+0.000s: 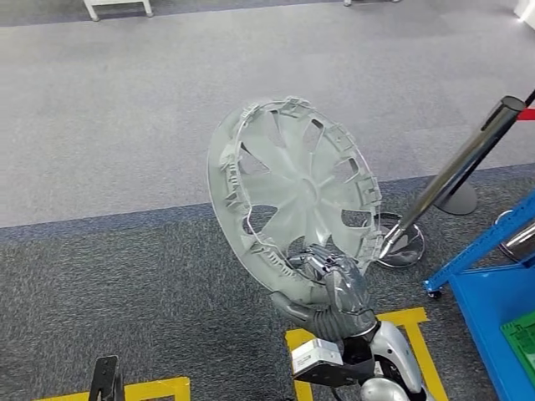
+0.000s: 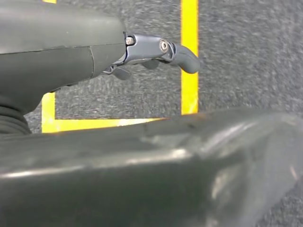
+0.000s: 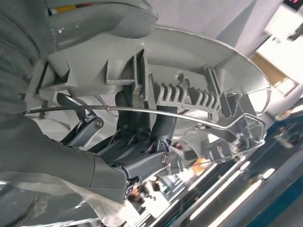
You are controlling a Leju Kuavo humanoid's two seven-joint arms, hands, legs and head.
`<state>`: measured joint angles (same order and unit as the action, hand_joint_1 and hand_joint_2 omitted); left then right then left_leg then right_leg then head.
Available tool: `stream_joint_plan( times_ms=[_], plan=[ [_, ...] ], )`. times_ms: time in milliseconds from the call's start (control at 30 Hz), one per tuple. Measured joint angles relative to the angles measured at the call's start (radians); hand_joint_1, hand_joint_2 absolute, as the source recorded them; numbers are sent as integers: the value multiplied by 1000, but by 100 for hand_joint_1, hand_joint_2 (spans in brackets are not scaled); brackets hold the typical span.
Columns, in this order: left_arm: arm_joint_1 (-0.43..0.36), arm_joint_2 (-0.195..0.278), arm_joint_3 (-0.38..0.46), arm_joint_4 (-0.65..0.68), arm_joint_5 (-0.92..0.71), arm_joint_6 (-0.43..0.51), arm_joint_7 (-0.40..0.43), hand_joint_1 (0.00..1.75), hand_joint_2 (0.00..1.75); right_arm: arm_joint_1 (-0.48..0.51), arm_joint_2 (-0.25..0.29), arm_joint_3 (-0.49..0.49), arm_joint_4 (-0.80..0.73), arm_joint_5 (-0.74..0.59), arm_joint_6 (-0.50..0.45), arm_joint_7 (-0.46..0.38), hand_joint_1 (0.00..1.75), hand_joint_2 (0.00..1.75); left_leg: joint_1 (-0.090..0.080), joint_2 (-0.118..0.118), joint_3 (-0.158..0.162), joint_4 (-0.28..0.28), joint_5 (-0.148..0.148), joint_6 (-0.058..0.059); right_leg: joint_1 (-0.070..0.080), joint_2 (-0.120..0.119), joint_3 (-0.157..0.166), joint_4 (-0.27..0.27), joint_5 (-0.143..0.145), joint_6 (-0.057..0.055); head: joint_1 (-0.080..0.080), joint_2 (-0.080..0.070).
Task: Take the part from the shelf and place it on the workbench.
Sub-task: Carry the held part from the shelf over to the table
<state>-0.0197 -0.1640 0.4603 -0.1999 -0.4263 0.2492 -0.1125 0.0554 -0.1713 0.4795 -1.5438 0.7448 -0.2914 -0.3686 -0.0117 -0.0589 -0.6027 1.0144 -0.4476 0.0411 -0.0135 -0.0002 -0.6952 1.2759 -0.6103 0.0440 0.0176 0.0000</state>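
Over grey carpet in the head view, right hand (image 1: 333, 288) grips the part (image 1: 293, 192), a silver wheel cover, by its lower rim, tilted up in front of the body; looks like the carry step, workbench not visible, so next move likely needs a turn or walk toward it. Chrome stanchion (image 1: 461, 163) leans just right of the part's rim, blue rack (image 1: 489, 288) beyond; open floor left and ahead. Left wrist view: left hand (image 2: 157, 49) hangs over yellow floor tape (image 2: 189, 85), fingers loosely extended, holding nothing. Right wrist view: fingers (image 3: 143, 163) hook inside the part's ribbed rim (image 3: 185, 92), thumb clamped outside.
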Motion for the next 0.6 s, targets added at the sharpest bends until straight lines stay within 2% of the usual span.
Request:
stream_joint_plan(
  times_ms=[33,67,100,133,167,233,267,300,367,400,433,467,500,533,600],
  plan=[
    [0,0,1,0,-2,5,-2,0,0,0,0,1,0,0,-1,-2,175,175,2,-16,1,2,-2,-3,-2,7,18,-54,42,0,0,0],
    [0,0,2,0,-3,11,-5,0,0,-1,0,2,0,0,-2,-4,175,175,3,-31,2,5,-5,-7,-6,27,43,-118,79,1,0,0],
    [-1,0,3,0,-3,15,-8,0,0,-2,0,4,0,0,-4,-6,175,175,4,-45,-1,13,-9,-11,-10,51,70,-177,103,1,0,0],
    [-2,0,4,0,-3,18,-10,0,0,-2,0,5,1,-1,-6,-9,175,175,5,-58,-6,18,-10,-17,-13,70,88,-214,114,1,-1,0],
    [-1,0,5,0,-3,20,-11,0,0,-3,0,6,2,-2,-9,-11,175,175,6,-69,-11,21,-10,-22,-13,82,97,-229,112,-2,-1,0],
    [3,0,7,0,-3,23,-11,0,0,-8,0,8,2,-4,-12,-15,175,175,10,-87,-17,22,-9,-30,-11,67,104,-233,111,-10,-1,0],
    [5,1,8,0,-3,24,-11,0,0,-11,0,8,2,-5,-13,-15,175,175,10,-78,-20,27,-13,-35,-10,55,108,-236,111,-15,-2,0],
    [5,1,9,0,-3,24,-10,0,0,-13,0,9,2,-6,-13,-16,175,175,8,-54,-29,48,-26,-39,-11,41,113,-240,110,-20,-6,0],
    [2,0,9,0,-4,25,-10,0,0,-13,0,8,2,-6,-14,-16,175,175,6,12,-73,145,-72,-49,-8,11,123,-244,106,-31,-11,0],
    [0,0,9,0,-4,25,-10,0,0,-13,0,8,2,-6,-15,-16,175,175,9,33,-106,212,-99,-52,-5,-5,127,-244,103,-35,-12,0],
    [0,0,9,0,-4,25,-9,0,0,-14,0,8,3,-6,-15,-16,175,175,11,41,-134,267,-116,-54,-4,-20,131,-244,99,-37,-12,0],
    [0,-1,9,0,-4,25,-9,0,0,-14,0,8,3,-6,-15,-16,175,175,13,45,-149,296,-116,-55,-2,-34,135,-244,95,-38,-12,0],
    [1,-1,9,0,-4,24,-9,0,0,-14,0,9,3,-6,-15,-17,175,175,14,47,-146,286,-97,-53,-1,-48,140,-243,91,-38,-12,0],
    [1,-1,9,0,-4,23,-9,0,0,-15,0,10,3,-6,-15,-17,175,175,13,53,-125,239,-63,-50,-1,-61,146,-244,87,-37,-12,0],
    [0,-1,9,0,-5,19,-9,0,0,-15,0,11,3,-7,-15,-17,175,175,3,94,-63,109,-4,-38,3,-85,158,-244,77,-32,-13,0]
  ],
)
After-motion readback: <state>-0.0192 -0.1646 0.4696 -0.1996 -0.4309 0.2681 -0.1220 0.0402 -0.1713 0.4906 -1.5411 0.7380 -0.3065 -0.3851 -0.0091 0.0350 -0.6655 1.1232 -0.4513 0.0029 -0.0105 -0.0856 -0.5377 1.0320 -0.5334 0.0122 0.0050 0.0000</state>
